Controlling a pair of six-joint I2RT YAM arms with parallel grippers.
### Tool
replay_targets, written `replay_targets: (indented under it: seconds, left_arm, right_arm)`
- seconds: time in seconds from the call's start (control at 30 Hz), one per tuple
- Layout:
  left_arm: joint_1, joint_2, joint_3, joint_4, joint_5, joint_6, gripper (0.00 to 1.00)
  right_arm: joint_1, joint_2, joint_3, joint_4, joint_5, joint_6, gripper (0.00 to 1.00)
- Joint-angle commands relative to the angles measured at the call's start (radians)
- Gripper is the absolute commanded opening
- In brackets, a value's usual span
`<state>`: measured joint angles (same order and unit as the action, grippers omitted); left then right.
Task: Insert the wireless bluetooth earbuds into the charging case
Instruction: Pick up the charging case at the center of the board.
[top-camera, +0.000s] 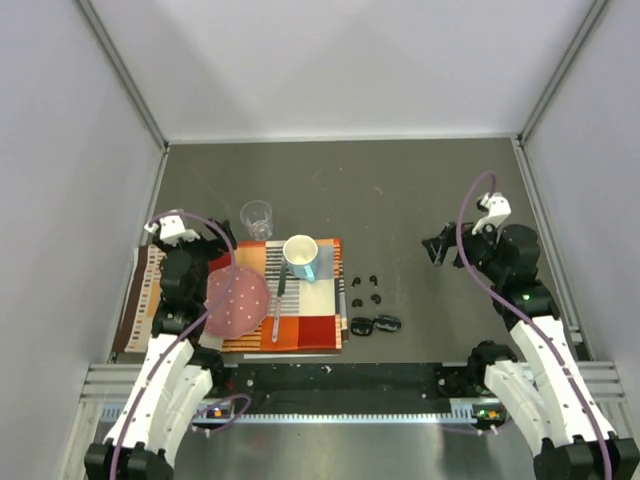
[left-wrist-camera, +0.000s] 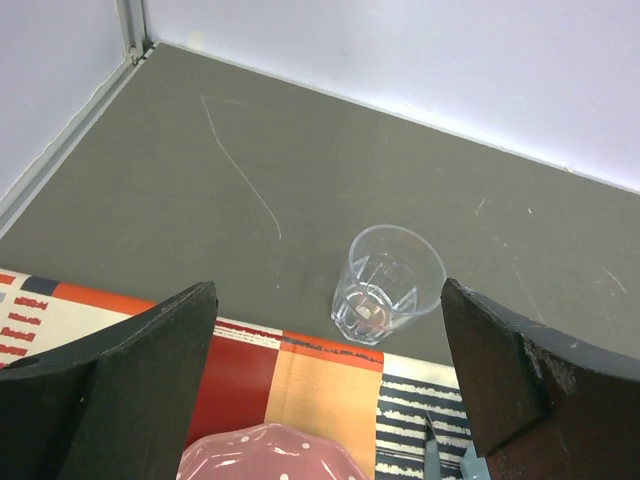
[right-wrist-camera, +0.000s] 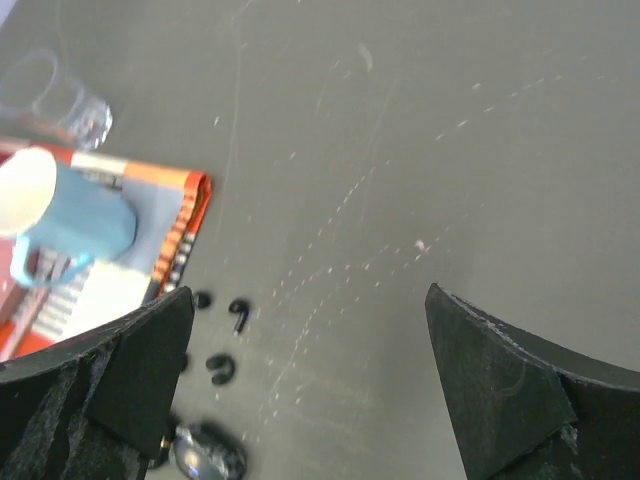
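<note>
Left pincer (left-wrist-camera: 328, 300) and right pincer (right-wrist-camera: 308, 298) are hanging wide open and empty; four earbuds (top-camera: 355, 283) are lying on bare desk (top-camera: 420, 190) just beside the placemat's (top-camera: 310, 322) right edge.

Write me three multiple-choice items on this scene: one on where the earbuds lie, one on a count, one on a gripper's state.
1. Relative to the placemat, the earbuds lie: A on it; B on the bare table to its right; C behind it.
2. Earbuds showing in the top view: A two; B six; C four.
3. The right gripper is: A open, holding nothing; B shut on an earbud; C shut, holding nothing.

Key:
1 B, they sit on grey table just past the mat's right edge.
2 C, four small black hooks show there in two pairs.
3 A, its jaws stand wide apart with nothing gripped between them.
</note>
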<state>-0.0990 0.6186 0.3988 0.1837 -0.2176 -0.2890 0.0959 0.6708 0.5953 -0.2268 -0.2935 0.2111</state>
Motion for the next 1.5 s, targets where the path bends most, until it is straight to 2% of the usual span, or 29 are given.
replay_targets:
  seconds: [0.0,0.13,0.23,0.33,0.37,0.43,0.47,0.63,0.73,0.83,0.93,1.1,1.3,1.47]
  left_arm:
    - [0.004,-0.094,0.021,-0.09,-0.003,-0.044,0.99]
    - [0.004,-0.154,0.043,-0.136,0.114,0.017,0.99]
    - [0.004,-0.165,0.102,-0.179,0.135,-0.035,0.99]
    - [0.004,-0.129,0.2,-0.303,0.191,-0.058,0.99]
    - [0.004,-0.116,0.225,-0.326,0.211,-0.027,0.99]
    - [0.004,-0.079,0.306,-0.442,0.286,0.023,0.99]
    - [0.004,-0.068,0.323,-0.473,0.305,0.054,0.99]
    - [0.004,-0.046,0.342,-0.602,0.256,0.024,0.99]
    - [0.004,-0.056,0.327,-0.593,0.304,0.021,0.99]
    - [0.004,-0.062,0.313,-0.587,0.267,0.019,0.99]
    - [0.004,-0.063,0.322,-0.622,0.229,0.014,0.99]
    - [0.004,-0.106,0.313,-0.627,0.227,0.01,0.99]
    - [0.004,-0.146,0.301,-0.627,0.158,-0.004,0.99]
    - [0.004,-0.154,0.298,-0.627,0.167,-0.009,0.99]
  right_arm:
    - [0.048,0.009,0.069,-0.175,-0.142,-0.247,0.99]
    - [0.096,0.021,0.145,-0.302,-0.137,-0.366,0.99]
    - [0.131,0.05,0.219,-0.399,-0.167,-0.433,0.99]
    - [0.191,0.072,0.265,-0.537,-0.118,-0.585,0.99]
    - [0.215,0.076,0.267,-0.561,-0.037,-0.614,0.99]
    - [0.254,0.088,0.256,-0.614,-0.025,-0.665,0.99]
    - [0.254,0.09,0.248,-0.612,-0.057,-0.676,0.99]
    - [0.301,0.078,0.245,-0.632,-0.085,-0.7,0.99]
    - [0.307,0.072,0.247,-0.657,-0.09,-0.763,0.98]
    - [0.315,0.087,0.251,-0.683,-0.122,-0.783,0.93]
    - [0.398,0.111,0.247,-0.709,-0.154,-0.823,0.93]
    - [0.573,0.193,0.221,-0.724,-0.055,-0.865,0.95]
    - [0.625,0.182,0.161,-0.646,-0.053,-0.846,0.93]
    - [0.703,0.233,0.118,-0.543,-0.016,-0.797,0.89]
